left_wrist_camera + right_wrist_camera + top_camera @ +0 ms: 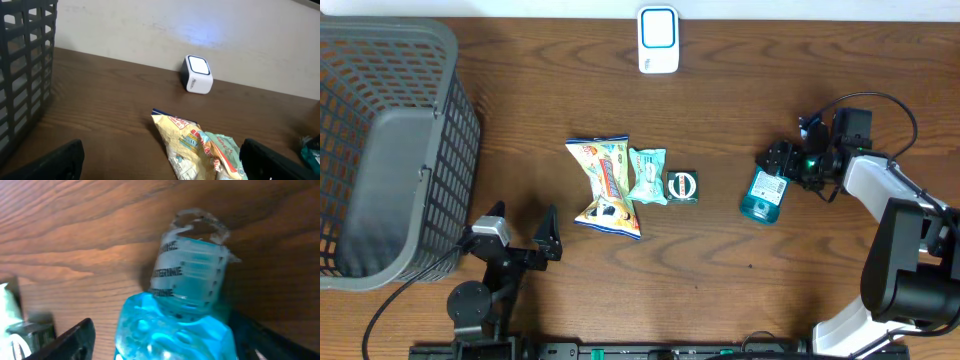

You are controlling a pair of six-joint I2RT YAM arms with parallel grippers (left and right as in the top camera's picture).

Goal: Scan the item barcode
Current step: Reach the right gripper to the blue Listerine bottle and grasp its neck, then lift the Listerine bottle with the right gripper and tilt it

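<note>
I see a brown wood-grain counter (720,280), a grey lattice basket (460,120) at left, a white scanner (658,38) with a blue-lit face, a yellow snack bag (606,186) printed red and blue, a mint packet (647,175), and a bright blue bottle (763,193) with a dark-lettered clear seal (190,275).

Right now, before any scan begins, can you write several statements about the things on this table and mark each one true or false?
1. The left end effector holds the yellow crinkled snack bag. False: it is open and empty, apart from the bag.
2. The blue transparent mouthwash bottle lies between the fingers of the right end effector. True.
3. The white box-shaped scanner sits inside the grey plastic lattice basket. False: it stands on the brown wooden table, well to the right of the basket.
4. The small teal packet lies between the snack bag and the small dark square item. True.
</note>
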